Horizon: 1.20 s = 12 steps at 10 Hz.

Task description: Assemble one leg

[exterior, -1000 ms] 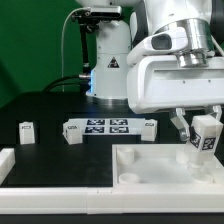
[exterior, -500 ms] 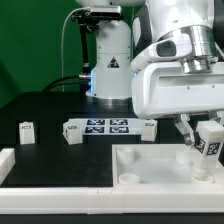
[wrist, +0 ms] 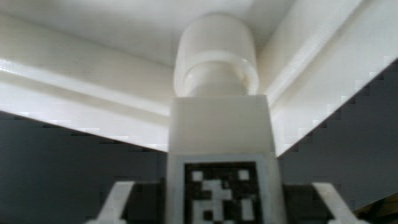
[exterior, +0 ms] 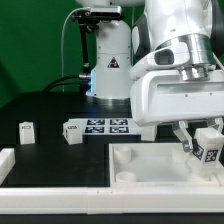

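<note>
My gripper [exterior: 200, 139] is shut on a leg [exterior: 208, 146], a small white block with a black-and-white tag facing the camera. It holds the leg just above the large white tray [exterior: 150, 166], near the tray's corner at the exterior view's right. In the wrist view the leg [wrist: 222, 115] runs out from between my fingers [wrist: 121, 200], its round end close to the tray's raised rim [wrist: 71, 85]. My gripper [wrist: 222, 208] shows only at the picture's edge. A second leg [exterior: 27, 131] stands on the dark table at the exterior view's left.
The marker board [exterior: 110, 127] lies behind the tray in the middle. Another white part [exterior: 5, 160] shows at the exterior view's left edge. The arm's base [exterior: 108, 60] stands at the back.
My gripper has carried the leg toward the exterior view's right and a little lower, closer to the tray's corner. The tray has shifted slightly to the left; nothing else has moved.
</note>
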### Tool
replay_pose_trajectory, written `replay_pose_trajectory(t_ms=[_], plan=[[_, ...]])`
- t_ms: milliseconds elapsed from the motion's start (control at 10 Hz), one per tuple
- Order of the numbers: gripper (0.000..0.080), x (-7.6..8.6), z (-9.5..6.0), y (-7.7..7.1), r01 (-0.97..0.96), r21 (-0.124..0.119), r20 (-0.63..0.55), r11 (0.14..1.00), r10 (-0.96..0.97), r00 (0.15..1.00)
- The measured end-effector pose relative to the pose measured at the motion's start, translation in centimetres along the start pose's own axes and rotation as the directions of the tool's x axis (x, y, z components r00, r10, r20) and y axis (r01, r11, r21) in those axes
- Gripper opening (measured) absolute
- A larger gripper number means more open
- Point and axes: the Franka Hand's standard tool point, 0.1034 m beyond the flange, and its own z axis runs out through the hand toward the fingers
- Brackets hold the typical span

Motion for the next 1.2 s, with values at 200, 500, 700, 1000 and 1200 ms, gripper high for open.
replay_pose_trajectory(t_ms=[200, 500, 700, 1000, 1200], plan=[[0.0290, -0.01, 0.04, 0.11, -0.001, -0.004, -0.014, 1.000, 0.000, 1.000], [0.0290, -0.43, 0.39, 0.74, -0.011, -0.022, -0.065, 1.000, 0.009, 0.998], [0.0290, -0.49, 0.52, 0.21, -0.007, -0.015, -0.053, 1.000, 0.006, 0.999], [0.0290, -0.43, 0.51, -0.14, -0.015, -0.014, -0.048, 1.000, 0.014, 0.999], [0.0443, -0.45, 0.52, -0.13, -0.015, -0.014, -0.048, 1.000, 0.014, 0.999]])
